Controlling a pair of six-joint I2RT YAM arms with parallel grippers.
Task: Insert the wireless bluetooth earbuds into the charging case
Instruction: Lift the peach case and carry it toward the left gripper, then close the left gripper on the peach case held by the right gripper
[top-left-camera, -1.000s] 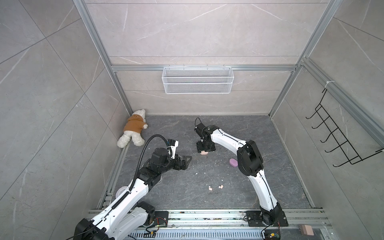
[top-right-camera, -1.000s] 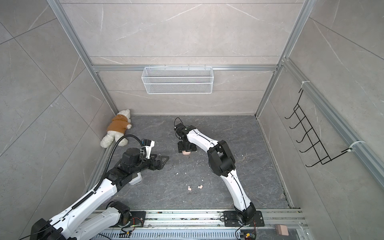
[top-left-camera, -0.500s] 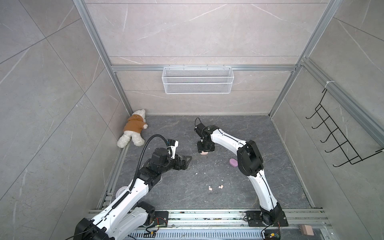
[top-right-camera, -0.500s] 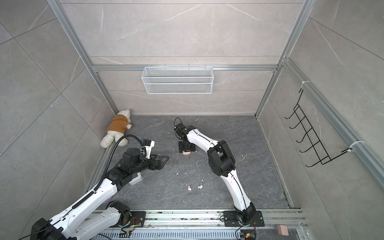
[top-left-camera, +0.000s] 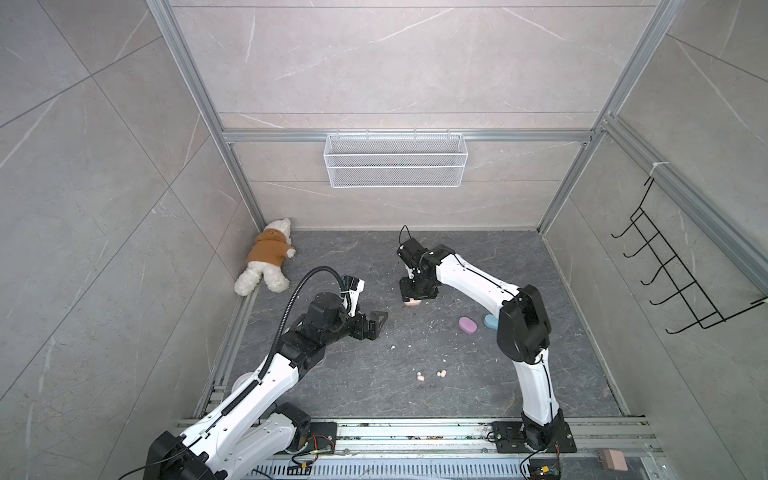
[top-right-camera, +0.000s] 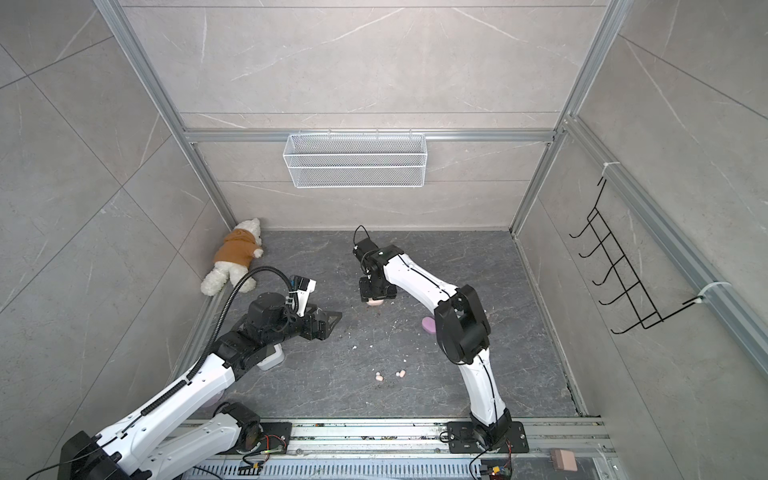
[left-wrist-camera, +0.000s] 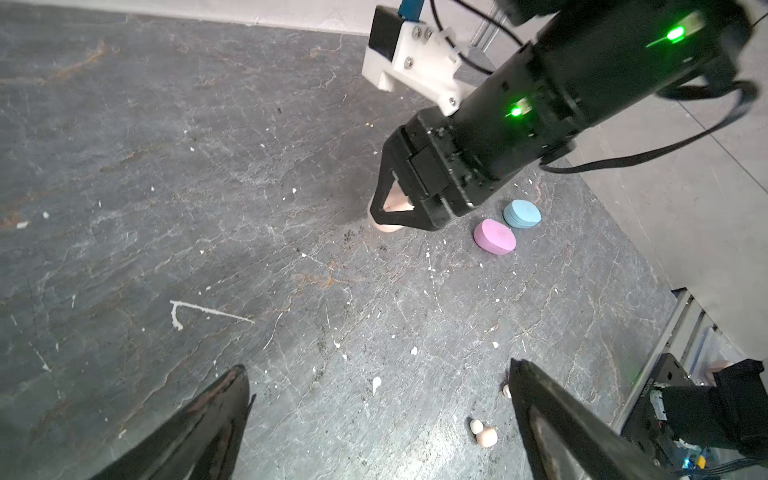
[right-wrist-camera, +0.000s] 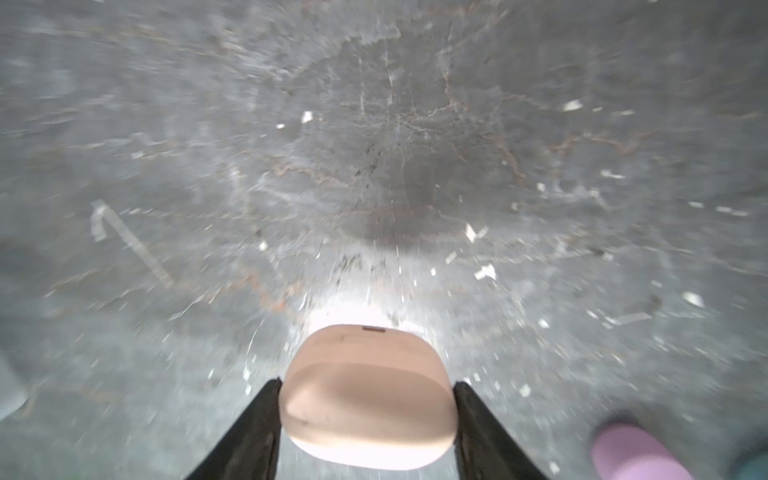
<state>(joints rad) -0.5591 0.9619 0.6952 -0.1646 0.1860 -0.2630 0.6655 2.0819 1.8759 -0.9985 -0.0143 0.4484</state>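
Right wrist, peach case (right-wrist-camera: 368, 411) in right end effector (right-wrist-camera: 368, 383)

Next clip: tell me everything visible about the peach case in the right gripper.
The peach case is a smooth, matte, plastic-looking rounded pebble, lid shut, with a seam round its body and a small dark slot on its outward end. The black jaws of the right gripper pinch it, one against each side. In both top views it pokes out beneath the gripper, low over the grey floor, apart from the pink case and blue case. It does not touch the floor.
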